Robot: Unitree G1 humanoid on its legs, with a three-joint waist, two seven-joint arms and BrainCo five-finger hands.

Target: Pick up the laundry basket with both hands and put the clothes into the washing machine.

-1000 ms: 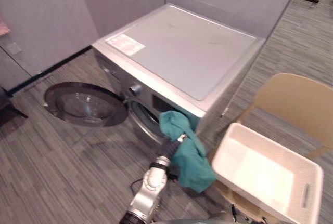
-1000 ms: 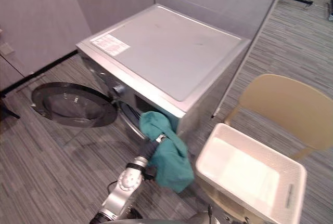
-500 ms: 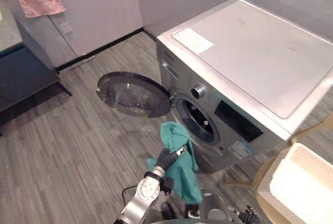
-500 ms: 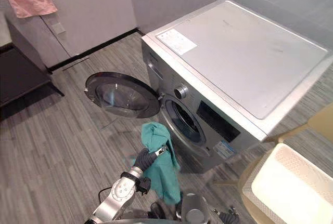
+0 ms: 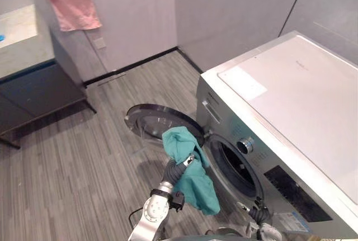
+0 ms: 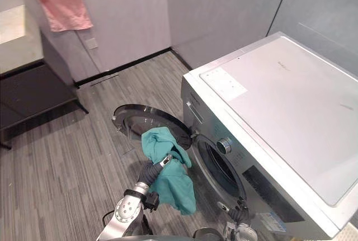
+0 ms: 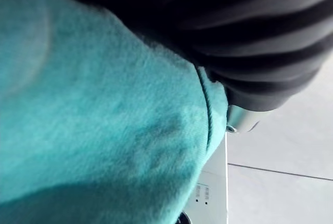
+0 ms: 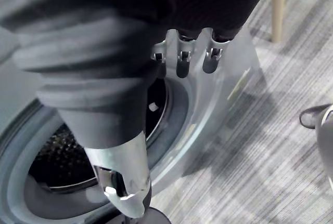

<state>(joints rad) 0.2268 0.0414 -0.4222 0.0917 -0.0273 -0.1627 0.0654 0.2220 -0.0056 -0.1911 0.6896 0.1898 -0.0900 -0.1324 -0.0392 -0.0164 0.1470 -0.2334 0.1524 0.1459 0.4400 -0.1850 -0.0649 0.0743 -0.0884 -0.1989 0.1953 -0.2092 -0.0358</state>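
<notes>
1. Cloth hides the left hand [image 5: 173,169]; whether it grips or merely carries the teal garment [image 5: 193,182] cannot be told.
2. The garment sits bunched over that hand, its longer part hanging below. It is outside the washing machine [image 5: 291,101], between the open door [image 5: 151,123] and the drum opening [image 5: 239,165].
3. Hazard: the hanging part may snag on the lower rim of the opening or on the door and stay draped outside, because it hangs lower than the hand.
4. Hazard: with the hold unverified, a quick thrust could shed the garment onto the floor [image 5: 84,162].
5. Pose: the left forearm reaches forward and up, with the hand level with the door's edge. The right hand [image 8: 182,60] is low before the opening, fingers relaxed, holding nothing.
</notes>
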